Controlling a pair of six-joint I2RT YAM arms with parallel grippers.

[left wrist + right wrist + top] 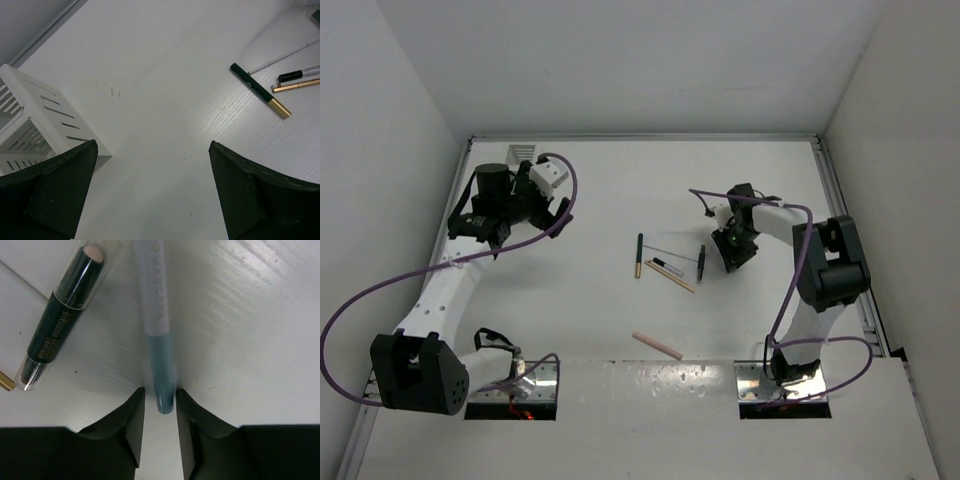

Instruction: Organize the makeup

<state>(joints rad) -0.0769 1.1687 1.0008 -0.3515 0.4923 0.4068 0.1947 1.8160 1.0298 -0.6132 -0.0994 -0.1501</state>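
Several makeup sticks lie mid-table: a black stick with a gold tip (639,255), a thin grey one (670,250), a black-and-white one (668,267), a tan one (670,277), a dark stick with a clear cap (701,262) and a pink one (657,345) nearer the front. My right gripper (730,250) is down on the table. In the right wrist view its jaws (160,392) flank the teal end of a white-and-teal mascara stick (161,375), with a thin gap on each side. The dark capped stick (60,325) lies beside it. My left gripper (152,145) is wide open and empty.
A white slotted rack (523,151) stands at the back left by the wall and shows at the left of the left wrist view (35,120). In that view the black gold-tipped stick (260,90) lies at the upper right. Walls enclose the table on three sides.
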